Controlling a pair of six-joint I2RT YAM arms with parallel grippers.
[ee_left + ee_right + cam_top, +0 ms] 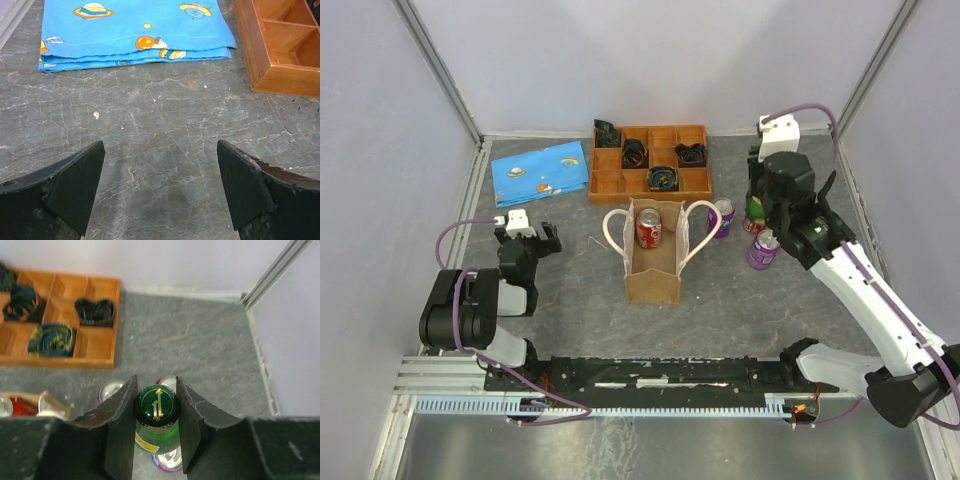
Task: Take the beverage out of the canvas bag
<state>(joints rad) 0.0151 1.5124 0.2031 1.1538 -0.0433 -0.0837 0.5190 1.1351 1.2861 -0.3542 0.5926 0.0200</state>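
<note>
Grey marbled tabletop shows between the spread, idle jaws of the left gripper (160, 145). Farther in, the canvas bag (653, 270) stands mouth-up, a red can (649, 229) upright inside. To its right, outside the bag, the right gripper (156, 385) clamps the green bottle (158, 405) at the cap, likely to keep it plumb: long axis vertical, cap up, beside purple cans (763, 249).

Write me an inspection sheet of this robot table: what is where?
Surface: grey marbled table, lightly scratched.
Job's things: canvas bag standing open, red can inside it.
Clutter: wooden tray holding dark items; folded blue cloth; purple can right of the bag; second purple can further right.
Pincers: left pincer open over bare table; right pincer shut on green bottle.
Cables: purple cable looping at each arm.
Surroundings: pale walls.
</note>
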